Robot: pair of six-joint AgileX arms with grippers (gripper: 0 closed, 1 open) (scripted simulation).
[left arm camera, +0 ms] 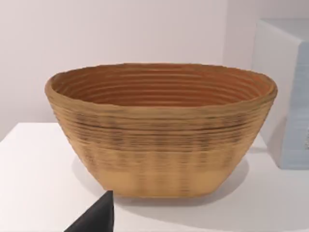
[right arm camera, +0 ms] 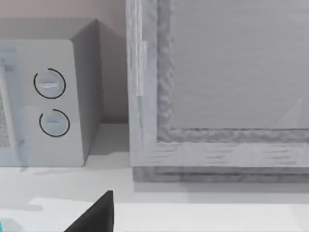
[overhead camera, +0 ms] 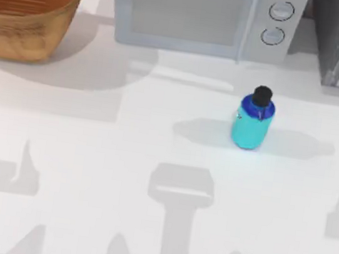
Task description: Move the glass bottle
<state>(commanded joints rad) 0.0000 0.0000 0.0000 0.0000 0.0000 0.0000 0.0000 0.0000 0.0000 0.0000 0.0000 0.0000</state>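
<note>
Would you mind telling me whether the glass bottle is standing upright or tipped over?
Upright: the glass bottle stands on its base on the table, black cap uppermost.

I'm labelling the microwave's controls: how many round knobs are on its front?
2. Both sit on the microwave panel's right side, upper knob directly above the lower knob, behind the glass bottle.

White table (overhead camera: 90, 154), pale wall (left arm camera: 120, 34) behind, soft shadows.
</note>
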